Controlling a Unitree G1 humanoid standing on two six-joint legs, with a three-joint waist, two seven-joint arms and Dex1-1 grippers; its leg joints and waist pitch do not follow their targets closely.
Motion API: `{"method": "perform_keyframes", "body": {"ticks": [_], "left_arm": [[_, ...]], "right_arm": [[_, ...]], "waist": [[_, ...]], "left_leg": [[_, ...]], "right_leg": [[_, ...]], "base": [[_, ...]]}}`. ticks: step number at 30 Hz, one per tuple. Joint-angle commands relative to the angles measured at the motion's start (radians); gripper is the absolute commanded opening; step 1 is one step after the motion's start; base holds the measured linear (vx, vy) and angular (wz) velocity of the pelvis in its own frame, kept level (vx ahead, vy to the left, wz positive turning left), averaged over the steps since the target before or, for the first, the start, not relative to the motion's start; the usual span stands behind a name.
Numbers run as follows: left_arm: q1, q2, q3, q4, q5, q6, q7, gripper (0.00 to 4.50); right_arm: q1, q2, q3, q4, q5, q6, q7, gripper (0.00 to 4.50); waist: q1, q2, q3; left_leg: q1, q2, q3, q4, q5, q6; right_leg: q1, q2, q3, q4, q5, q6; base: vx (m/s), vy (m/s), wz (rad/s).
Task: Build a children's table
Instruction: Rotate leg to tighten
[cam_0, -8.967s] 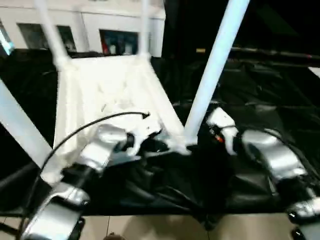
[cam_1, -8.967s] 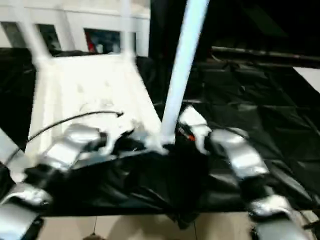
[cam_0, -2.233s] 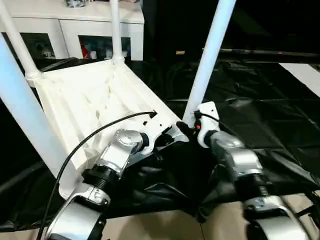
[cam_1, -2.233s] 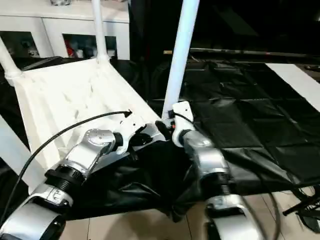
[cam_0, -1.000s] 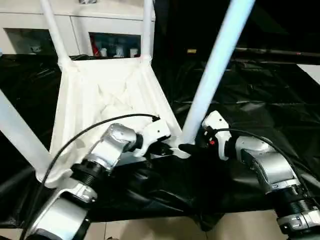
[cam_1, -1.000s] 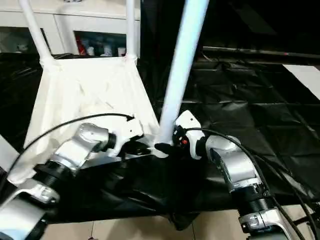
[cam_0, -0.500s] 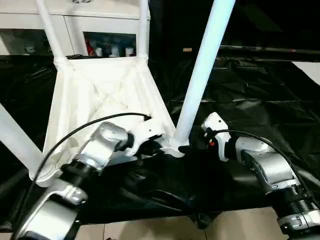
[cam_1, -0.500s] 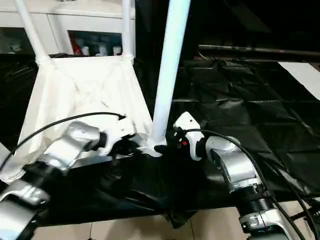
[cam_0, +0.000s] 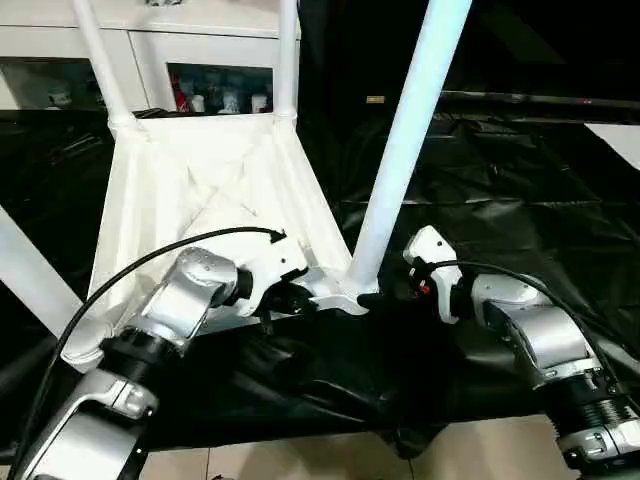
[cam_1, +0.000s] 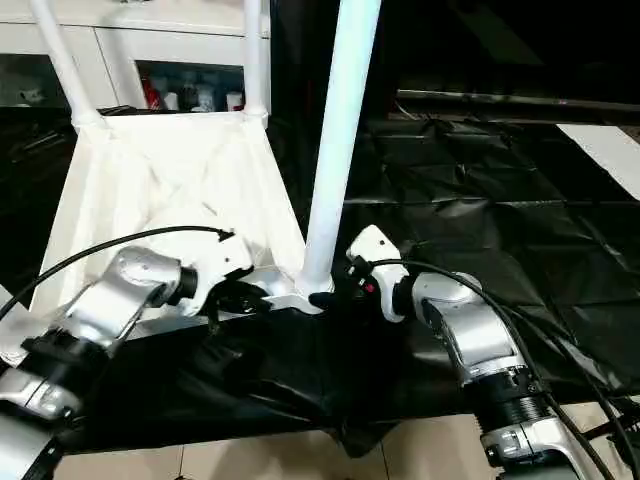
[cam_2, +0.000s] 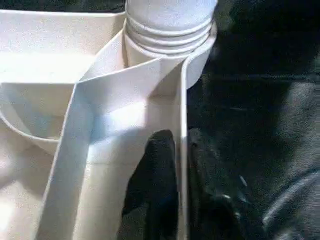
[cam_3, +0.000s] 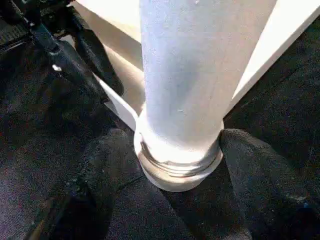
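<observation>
The left gripper (cam_2: 177, 200) is clamped on the near edge wall of the tabletop (cam_0: 200, 190), one black finger (cam_2: 155, 185) inside the wall and the other outside it, just left of the near-right corner socket (cam_0: 345, 295). In the head views its black fingers show below its own white housing.

The right gripper (cam_3: 175, 165) has its fingers apart, one on each side of the base of the near-right leg (cam_0: 405, 140), where the leg enters the socket; the pads (cam_3: 107, 160) lie close to the socket collar, but whether they press it is hard to make out.

The tabletop lies upside down, ribs up, on a black sheet (cam_0: 520, 200), towards the left. Four legs stand in its corners: the far-left leg (cam_0: 100, 60), the far-right leg (cam_0: 287, 55) and the near-left leg (cam_0: 30, 270) are all cut off by the picture edges, as is the top of the near-right one.

A black cable (cam_0: 150, 265) arches over the left forearm. White cabinets (cam_0: 150, 50) stand behind the sheet.
</observation>
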Motion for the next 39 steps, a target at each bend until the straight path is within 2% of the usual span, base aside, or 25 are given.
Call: {"method": "perform_keyframes", "body": {"ticks": [1,5,10,15,21,23,34,36,39], "left_arm": [[0.012,-0.007,0.005,-0.004,-0.019,0.004,-0.015,0.16],[0.019,-0.003,-0.007,-0.009,-0.019,0.002,-0.029,0.01],[0.036,0.005,-0.022,-0.030,-0.032,-0.001,-0.059,0.01],[0.057,0.003,-0.029,-0.072,-0.060,-0.016,-0.097,0.01],[0.061,0.003,-0.034,-0.078,-0.057,-0.016,-0.099,0.01],[0.063,0.004,-0.035,-0.080,-0.056,-0.015,-0.100,0.00],[0.068,0.007,-0.032,-0.078,-0.049,-0.013,-0.089,0.00],[0.064,0.003,-0.026,-0.066,-0.043,-0.011,-0.070,0.00],[0.036,-0.035,0.004,0.000,-0.008,-0.002,0.060,0.00]], "right_arm": [[-0.008,-0.004,-0.002,0.014,0.004,-0.019,0.002,3.23],[-0.018,-0.002,-0.007,0.026,-0.002,-0.036,-0.013,3.23],[-0.038,0.002,-0.009,0.052,-0.006,-0.053,-0.015,3.23],[-0.055,0.010,-0.003,0.082,0.001,-0.073,0.005,3.23],[-0.063,0.015,0.004,0.097,0.017,-0.076,0.036,3.23],[-0.068,0.019,0.000,0.102,0.025,-0.073,0.046,2.95],[-0.068,0.017,0.009,0.116,0.037,-0.072,0.077,2.14],[-0.066,0.019,0.009,0.117,0.036,-0.074,0.079,2.11],[-0.062,0.036,0.004,0.160,0.019,-0.069,0.032,2.08]], "waist": [[0.005,0.002,-0.057],[0.005,0.003,-0.058],[0.004,0.002,-0.061],[0.005,0.000,-0.060],[0.008,0.003,-0.060],[0.008,0.003,-0.060],[0.008,0.001,-0.061],[0.009,0.001,-0.062],[0.007,0.000,-0.058]], "left_leg": [[0.001,-0.005,0.016,-0.057,-0.280,0.020],[0.001,-0.006,0.015,-0.057,-0.275,0.019],[0.000,-0.005,0.017,-0.054,-0.235,0.028],[0.000,-0.004,0.018,-0.054,-0.244,0.030],[0.002,-0.004,0.017,-0.054,-0.247,0.027],[0.002,-0.005,0.017,-0.054,-0.248,0.026],[0.000,-0.006,0.018,-0.052,-0.231,0.031],[0.001,-0.006,0.018,-0.051,-0.232,0.031],[0.002,-0.006,0.019,-0.052,-0.246,0.028]], "right_leg": [[0.053,-0.026,0.025,-0.057,-0.290,-0.182],[0.054,-0.026,0.026,-0.057,-0.286,-0.179],[0.057,-0.024,0.027,-0.048,-0.214,-0.201],[0.057,-0.027,0.026,-0.048,-0.229,-0.204],[0.057,-0.026,0.027,-0.048,-0.233,-0.202],[0.057,-0.025,0.027,-0.047,-0.225,-0.205],[0.059,-0.025,0.027,-0.045,-0.220,-0.204],[0.059,-0.025,0.027,-0.045,-0.225,-0.203],[0.055,-0.024,0.027,-0.051,-0.248,-0.198]], "base": [[0.000,0.000,0.00],[0.000,0.000,0.00],[0.000,0.000,0.00],[0.000,0.000,0.00],[0.000,0.000,0.00],[0.000,0.000,0.00],[0.000,0.000,0.00],[0.000,0.000,0.00],[0.000,0.000,0.00]]}}
